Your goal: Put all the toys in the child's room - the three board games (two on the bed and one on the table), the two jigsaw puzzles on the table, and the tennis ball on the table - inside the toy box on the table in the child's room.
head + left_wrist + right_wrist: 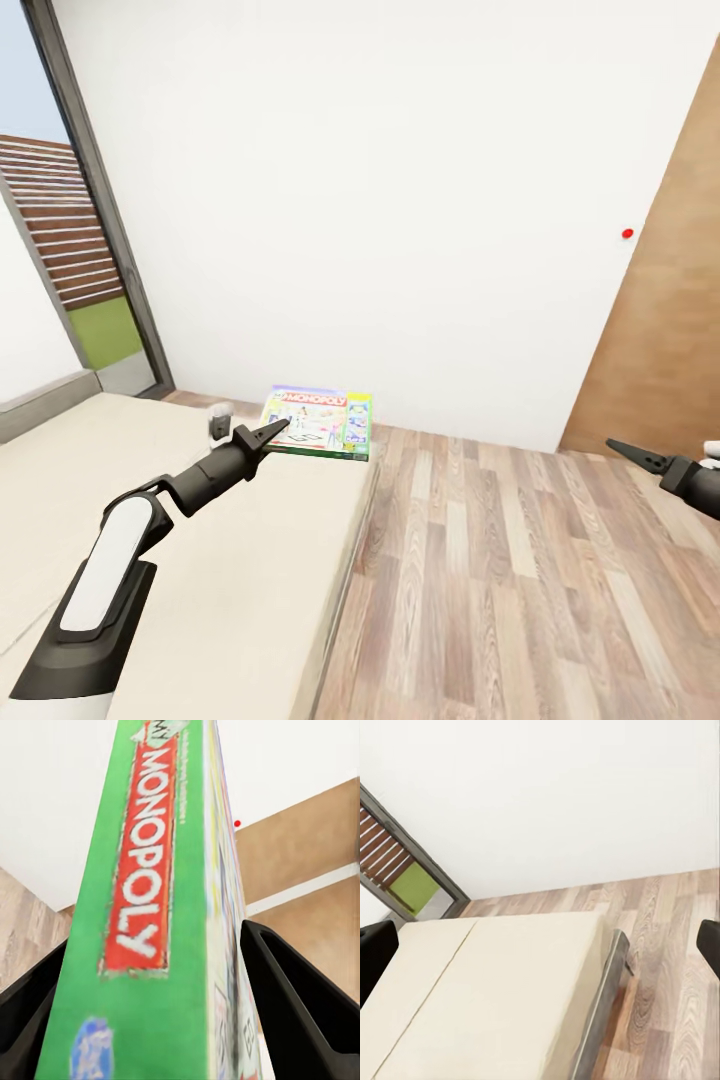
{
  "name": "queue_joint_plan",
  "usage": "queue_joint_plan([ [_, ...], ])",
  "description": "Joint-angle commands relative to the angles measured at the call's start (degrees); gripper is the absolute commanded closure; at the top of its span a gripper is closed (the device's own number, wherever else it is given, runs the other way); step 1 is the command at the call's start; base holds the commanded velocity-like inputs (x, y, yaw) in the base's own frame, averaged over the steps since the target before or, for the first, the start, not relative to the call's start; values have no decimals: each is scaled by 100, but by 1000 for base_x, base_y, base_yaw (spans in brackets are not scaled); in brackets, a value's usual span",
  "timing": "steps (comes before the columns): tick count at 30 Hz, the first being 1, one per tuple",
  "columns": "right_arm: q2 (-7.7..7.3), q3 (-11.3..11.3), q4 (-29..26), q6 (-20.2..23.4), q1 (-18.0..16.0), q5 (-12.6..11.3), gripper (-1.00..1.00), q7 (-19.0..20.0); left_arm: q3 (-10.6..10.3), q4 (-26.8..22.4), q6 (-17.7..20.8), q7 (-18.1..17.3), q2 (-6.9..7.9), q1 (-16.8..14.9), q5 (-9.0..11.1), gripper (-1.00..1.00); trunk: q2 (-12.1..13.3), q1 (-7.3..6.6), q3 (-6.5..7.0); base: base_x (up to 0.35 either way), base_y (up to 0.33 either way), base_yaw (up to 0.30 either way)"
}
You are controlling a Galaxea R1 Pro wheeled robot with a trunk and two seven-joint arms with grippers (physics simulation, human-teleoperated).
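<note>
A Monopoly board game with a green edge is held up in front of the far corner of the beige bed. My left gripper reaches across the mattress and is shut on the box's near edge. In the left wrist view the green Monopoly side stands between the two black fingers, which press on either side of it. My right gripper hangs over the wood floor at the right, open and holding nothing; its fingers stand far apart in the right wrist view. The toy box and table are out of view.
A white wall with a red round button stands behind the bed. A brown wooden door is at the right, and a dark-framed window with slatted shutters at the left. Wood-plank floor lies between bed and door.
</note>
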Motion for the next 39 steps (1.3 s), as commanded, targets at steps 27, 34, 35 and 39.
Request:
queue_joint_plan([
  [27,1,-6,-1,22,-10,30,-100,41,11,-17,18,56,11,1,83,100,-13,4,62,0,0,-282],
  [34,1,-7,-2,22,-10,28,-100,41,11,-25,21,56,11,4,83,100,-13,4,83,0,0,-282],
  [35,1,-7,-2,22,-10,27,-100,41,11,-26,20,56,11,7,83,100,-13,4,86,0,0,-278],
  [39,1,-7,-2,22,-10,28,-100,41,13,-34,21,26,11,11,83,100,-13,4,95,-91,0,-198],
])
